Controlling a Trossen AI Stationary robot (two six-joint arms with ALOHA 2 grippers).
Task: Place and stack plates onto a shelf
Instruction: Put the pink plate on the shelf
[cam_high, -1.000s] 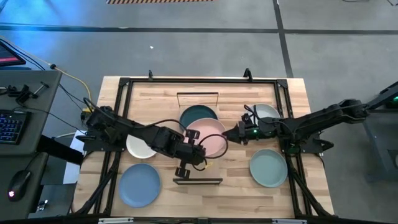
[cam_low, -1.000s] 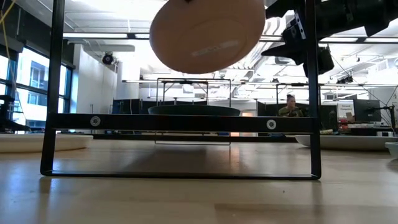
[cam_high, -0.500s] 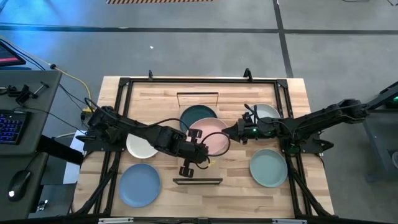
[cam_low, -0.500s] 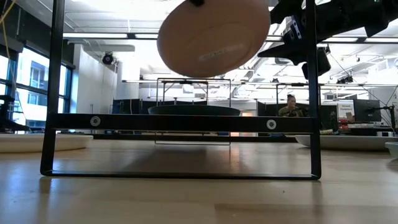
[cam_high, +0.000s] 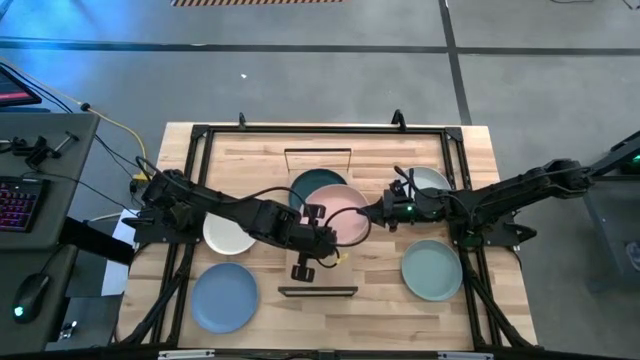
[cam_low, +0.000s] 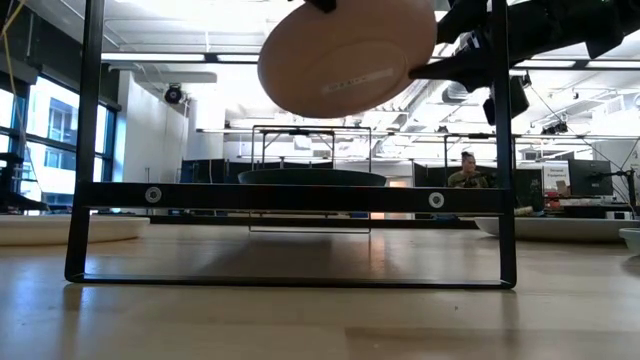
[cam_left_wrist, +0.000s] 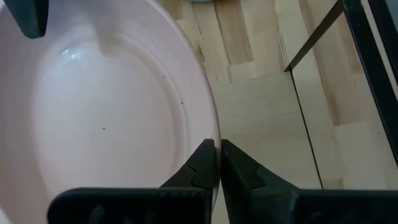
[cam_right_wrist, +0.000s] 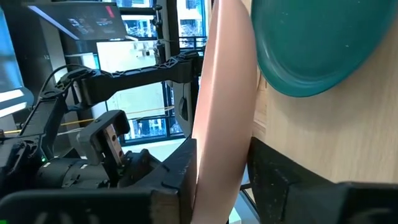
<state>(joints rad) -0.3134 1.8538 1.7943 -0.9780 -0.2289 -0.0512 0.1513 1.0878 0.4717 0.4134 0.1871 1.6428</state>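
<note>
Six plates show from above. Nearest, at 7 o'clock, lies the blue plate (cam_high: 224, 297); at 4 o'clock the sage plate (cam_high: 432, 270). At 9 o'clock sits one whitish plate (cam_high: 224, 236), the other (cam_high: 430, 181) at 2 o'clock. In the centre the pink plate (cam_high: 338, 214) hangs in the air, pinched by both the left gripper (cam_high: 325, 231) and right gripper (cam_high: 378, 212) (one on each rim). Beyond it, the dark teal plate (cam_high: 316, 184) rests on the shelf (cam_high: 318, 160) toward 12 o'clock.
</note>
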